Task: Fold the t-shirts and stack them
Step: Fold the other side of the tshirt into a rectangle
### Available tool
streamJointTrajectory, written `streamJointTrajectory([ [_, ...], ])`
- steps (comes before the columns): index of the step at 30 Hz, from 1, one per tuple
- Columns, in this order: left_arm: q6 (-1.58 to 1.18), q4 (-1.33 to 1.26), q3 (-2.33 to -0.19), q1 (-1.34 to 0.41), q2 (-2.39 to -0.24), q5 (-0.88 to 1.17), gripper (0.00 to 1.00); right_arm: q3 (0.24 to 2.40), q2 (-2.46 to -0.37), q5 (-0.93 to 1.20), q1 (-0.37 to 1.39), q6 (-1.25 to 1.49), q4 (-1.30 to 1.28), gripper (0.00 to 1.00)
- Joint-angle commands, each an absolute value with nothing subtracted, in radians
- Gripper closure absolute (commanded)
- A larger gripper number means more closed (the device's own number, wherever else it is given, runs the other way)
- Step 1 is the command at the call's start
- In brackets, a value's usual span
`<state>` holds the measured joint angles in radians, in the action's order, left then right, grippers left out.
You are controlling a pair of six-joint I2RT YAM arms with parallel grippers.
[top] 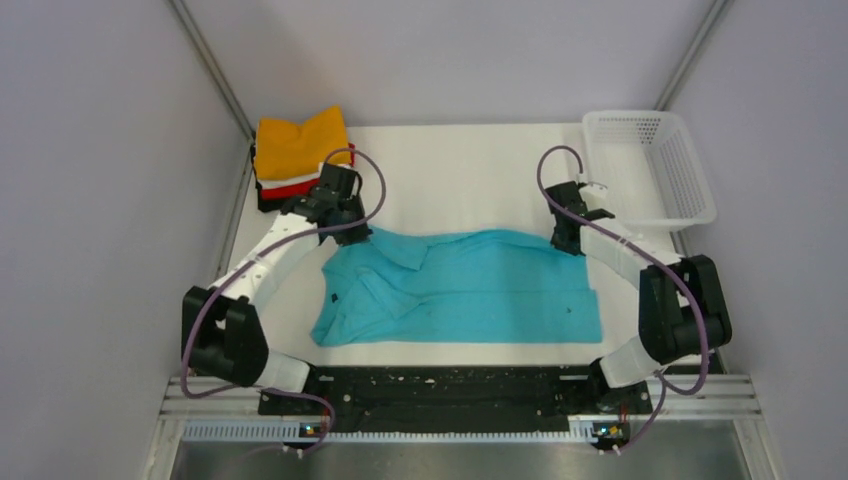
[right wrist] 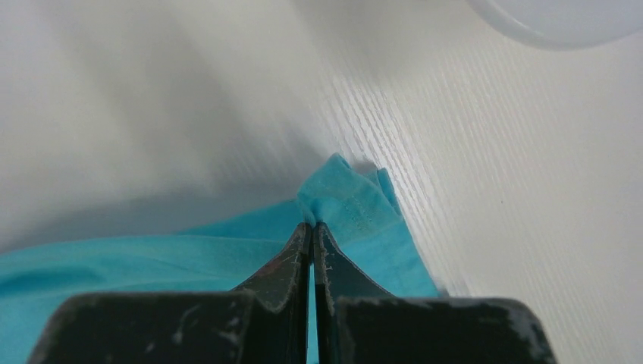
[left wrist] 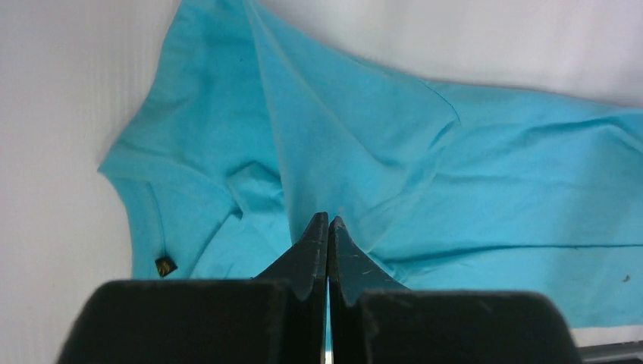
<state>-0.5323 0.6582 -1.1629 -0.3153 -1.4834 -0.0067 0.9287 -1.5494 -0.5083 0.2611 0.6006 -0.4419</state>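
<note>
Clamps left gripper (left wrist: 327, 220) on a raised fold at the far left edge of the turquoise t-shirt (top: 470, 290); clamps right gripper (right wrist: 312, 226) on its far right hem corner. Lies spread mid-table (top: 470, 180), apart from the folded stack (top: 298, 150) far left and the basket (top: 655, 165) far right.

One turquoise t-shirt (top: 470, 290); four folded t-shirts (top: 298, 160) stacked beyond its left end: orange shirt (top: 300, 143), white shirt (top: 288, 181), red shirt (top: 294, 190), black shirt (top: 272, 202); one basket (top: 690, 175) beyond its right end; two grippers at its far edge: left gripper (top: 358, 235), right gripper (top: 568, 243).
</note>
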Motion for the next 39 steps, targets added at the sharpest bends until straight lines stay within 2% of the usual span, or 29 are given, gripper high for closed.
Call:
streamJointTrajectory([
  [1, -0.614, 0.726, -1.089, -0.320, -1.334, -0.035, 1.00, 0.914, -1.437, -0.510, 0.275, 0.571, -0.515, 1.00],
  [8, -0.735, 0.802, -0.985, -0.354, -1.197, -0.006, 1.00, 0.919, -1.375, -0.498, 0.274, 0.531, -0.540, 1.00],
  [20, -0.833, 0.984, -0.995, -0.380, -1.026, -0.064, 1.00, 0.979, -1.358, -0.467, 0.274, 0.494, -0.570, 1.00],
  [29, -0.890, 0.997, -0.788, -0.384, -0.960, -0.042, 1.00, 0.899, -1.347, -0.488, 0.274, 0.520, -0.603, 1.00],
  [31, -0.925, 1.023, -0.745, -0.384, -0.965, -0.028, 1.00, 0.879, -1.344, -0.502, 0.274, 0.542, -0.623, 0.94],
  [32, -0.938, 1.033, -0.727, -0.384, -0.967, -0.023, 0.97, 0.868, -1.341, -0.505, 0.274, 0.556, -0.632, 0.90],
  [33, -0.960, 1.053, -0.715, -0.384, -0.970, -0.027, 0.83, 0.857, -1.338, -0.504, 0.274, 0.569, -0.643, 0.84],
  [34, -0.973, 1.077, -0.710, -0.384, -0.969, -0.035, 0.69, 0.848, -1.333, -0.505, 0.273, 0.583, -0.655, 0.74],
  [36, -0.975, 1.115, -0.714, -0.386, -0.951, -0.039, 0.58, 0.842, -1.321, -0.503, 0.274, 0.600, -0.690, 0.65],
  [37, -0.972, 1.136, -0.725, -0.388, -0.934, -0.042, 0.48, 0.844, -1.309, -0.505, 0.274, 0.611, -0.716, 0.56],
  [38, -0.969, 1.153, -0.738, -0.388, -0.920, -0.046, 0.35, 0.850, -1.295, -0.512, 0.274, 0.617, -0.748, 0.46],
  [39, -0.969, 1.167, -0.759, -0.388, -0.907, -0.053, 0.16, 0.857, -1.278, -0.518, 0.273, 0.624, -0.765, 0.37],
])
